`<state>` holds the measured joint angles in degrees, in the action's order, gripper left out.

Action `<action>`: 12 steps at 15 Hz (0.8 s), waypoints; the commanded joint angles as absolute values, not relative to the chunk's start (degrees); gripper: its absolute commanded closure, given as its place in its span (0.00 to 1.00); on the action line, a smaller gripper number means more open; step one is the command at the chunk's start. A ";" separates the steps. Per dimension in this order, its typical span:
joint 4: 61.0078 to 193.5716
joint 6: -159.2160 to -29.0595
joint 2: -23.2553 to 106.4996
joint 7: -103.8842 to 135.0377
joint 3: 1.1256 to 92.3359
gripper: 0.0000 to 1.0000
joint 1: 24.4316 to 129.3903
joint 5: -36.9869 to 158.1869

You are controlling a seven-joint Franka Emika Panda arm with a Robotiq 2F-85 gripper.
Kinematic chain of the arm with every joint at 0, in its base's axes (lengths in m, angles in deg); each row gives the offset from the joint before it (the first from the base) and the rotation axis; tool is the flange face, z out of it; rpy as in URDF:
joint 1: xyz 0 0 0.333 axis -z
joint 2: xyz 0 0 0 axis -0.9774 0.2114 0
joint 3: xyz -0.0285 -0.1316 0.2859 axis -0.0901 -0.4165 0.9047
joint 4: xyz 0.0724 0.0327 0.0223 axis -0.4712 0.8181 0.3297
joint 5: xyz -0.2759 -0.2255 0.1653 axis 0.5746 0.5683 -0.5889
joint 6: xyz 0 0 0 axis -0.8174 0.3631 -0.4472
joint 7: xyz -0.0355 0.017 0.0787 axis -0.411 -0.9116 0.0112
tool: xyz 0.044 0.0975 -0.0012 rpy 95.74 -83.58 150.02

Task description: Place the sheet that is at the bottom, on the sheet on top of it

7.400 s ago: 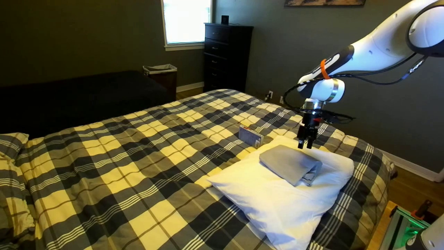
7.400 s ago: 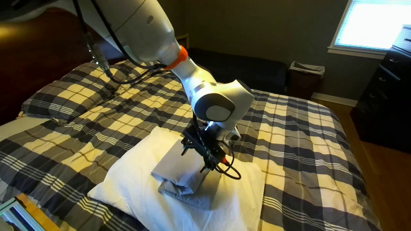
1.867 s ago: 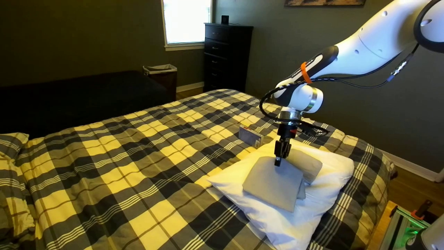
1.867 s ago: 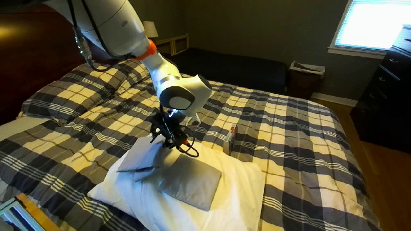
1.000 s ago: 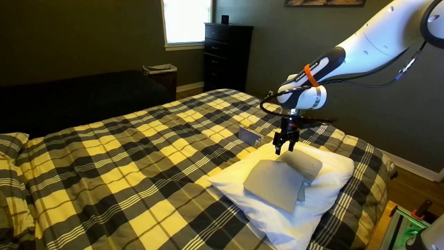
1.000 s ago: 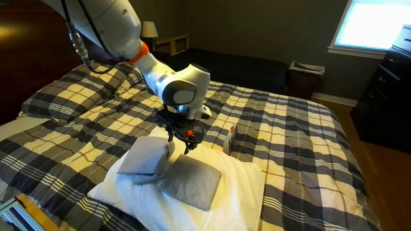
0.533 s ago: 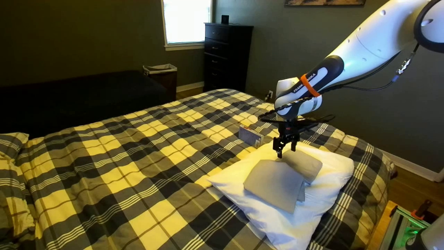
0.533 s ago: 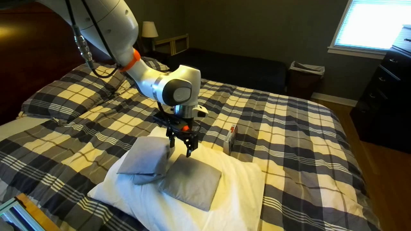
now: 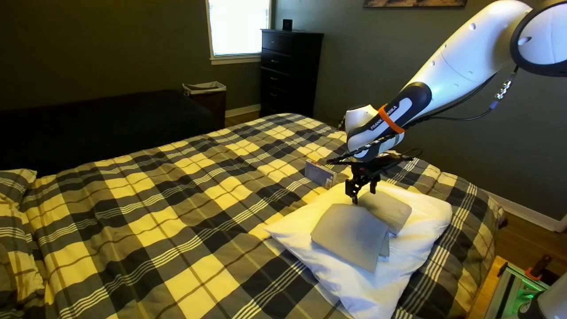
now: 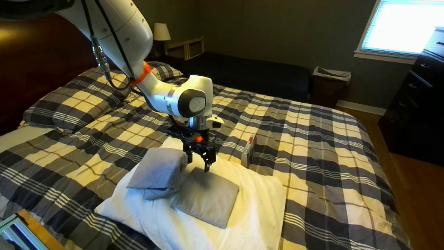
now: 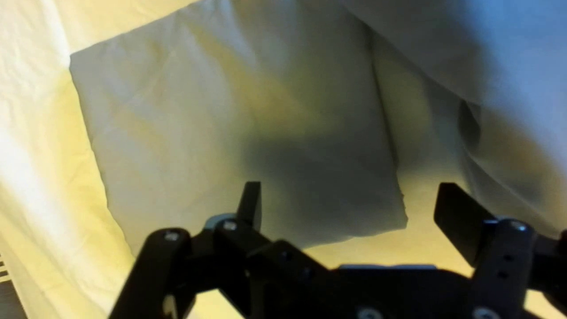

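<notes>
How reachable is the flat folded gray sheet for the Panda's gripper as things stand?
Probably yes: the open gripper hovers over an edge of the flat folded gray sheet, and the wrist view shows nothing between them. The other folded gray sheet, close alongside, might crowd the grasp.

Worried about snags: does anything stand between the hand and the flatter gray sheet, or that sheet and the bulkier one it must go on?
Nothing visible stands between the open hand and the flatter sheet, nor between the sheets. In the wrist view, though, the bulkier sheet hides part of the flatter one's edge; it might catch.
</notes>
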<state>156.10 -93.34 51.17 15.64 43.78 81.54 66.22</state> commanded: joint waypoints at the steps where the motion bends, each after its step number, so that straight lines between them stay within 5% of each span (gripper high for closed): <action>1: 153.70 -94.50 54.34 12.68 42.83 0.00 80.05 68.07; 12: 148.51 -91.63 59.88 10.23 42.48 0.00 78.41 68.29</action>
<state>150.76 -93.30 57.56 12.17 43.50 79.55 67.26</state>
